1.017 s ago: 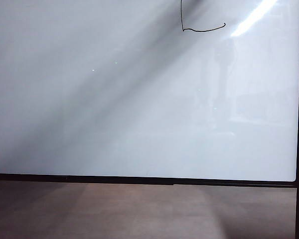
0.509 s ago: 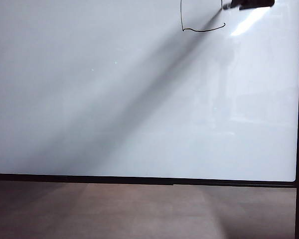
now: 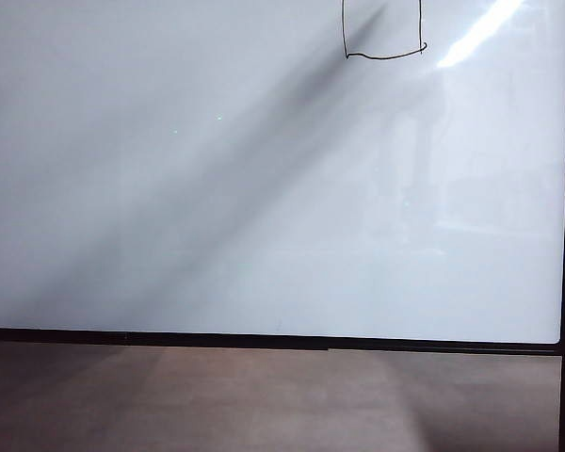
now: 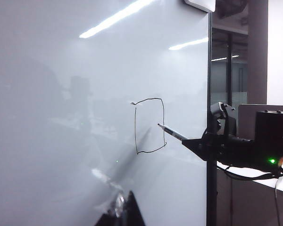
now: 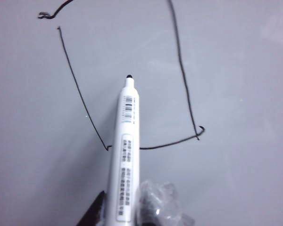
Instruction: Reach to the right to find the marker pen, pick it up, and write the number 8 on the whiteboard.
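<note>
The pen (image 5: pixel 125 155) is a slim white marker with a dark tip, and the right gripper (image 5: pixel 127 212) is clamped on the lower part of its barrel, near the rear end. In the left wrist view that gripper (image 4: pixel 191 142) reaches in from the right of the board (image 4: pixel 61 117), and the pen (image 4: pixel 172 133) points at the 8 (image 4: pixel 150 126), its tip inside the outline. Whether the tip touches the surface cannot be told.

The 8 (image 3: pixel 383 33) sits at the upper right of the board (image 3: pixel 264 207); so far it is one boxy closed loop with a curved bottom stroke and a small hook at its top left corner, so the figure looks unfinished.

The pen is likely light and stiff, with a smooth plastic barrel that could slip or twist under writing pressure. A grip closer to the tip would probably steady the strokes.

The left gripper (image 4: pixel 122 214) hangs well clear of the board; only a dark sliver of it shows, so its state cannot be told.
</note>
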Motion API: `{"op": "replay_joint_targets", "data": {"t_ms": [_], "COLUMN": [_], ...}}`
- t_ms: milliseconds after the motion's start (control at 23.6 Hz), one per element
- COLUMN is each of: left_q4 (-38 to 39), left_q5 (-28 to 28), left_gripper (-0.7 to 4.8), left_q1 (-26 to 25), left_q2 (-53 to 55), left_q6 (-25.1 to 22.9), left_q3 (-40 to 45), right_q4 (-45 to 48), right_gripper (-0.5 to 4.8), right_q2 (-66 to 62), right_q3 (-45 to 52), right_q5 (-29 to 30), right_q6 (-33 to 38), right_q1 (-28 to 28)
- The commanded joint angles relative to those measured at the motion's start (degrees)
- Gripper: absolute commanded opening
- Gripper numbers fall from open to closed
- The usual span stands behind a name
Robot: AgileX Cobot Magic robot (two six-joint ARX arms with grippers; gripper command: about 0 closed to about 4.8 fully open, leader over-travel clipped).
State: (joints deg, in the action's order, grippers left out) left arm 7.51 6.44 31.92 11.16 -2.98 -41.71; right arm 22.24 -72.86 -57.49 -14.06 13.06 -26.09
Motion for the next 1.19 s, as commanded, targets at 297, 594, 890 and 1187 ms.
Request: {"op": "replay_joint_targets", "data": {"t_ms": [297,594,890,1187], "left_q4": [2.14,4.37,4.37,4.11], "left_q5": [0.26,0.63,0.68,0.68], "left_gripper": [-0.05,-0.05,-0.05,-0.05], "left_q1": [0.00,0.00,0.00,0.00], "left_q2": [0.11,0.09,0.09,0.09], "left_q6": [0.00,0.00,0.00,0.00], "left_q3": [-0.35,-0.31,-0.31,-0.31], "right_q4": [0.76,0.98,0.09,0.46], "right_gripper": [-0.06,-0.06,-0.06,-0.06], "right_q2": [-6.19,-6.84,-6.84,-6.84], "right_q3": [-7.08,-7.08,-7.02,-7.04], "right_q5": [2.43,2.14,0.68,2.43], "right_q6": [0.02,-0.04,-1.22,-0.77], "right_q1": [-4.31,-4.39,-3.78,-2.91]}}
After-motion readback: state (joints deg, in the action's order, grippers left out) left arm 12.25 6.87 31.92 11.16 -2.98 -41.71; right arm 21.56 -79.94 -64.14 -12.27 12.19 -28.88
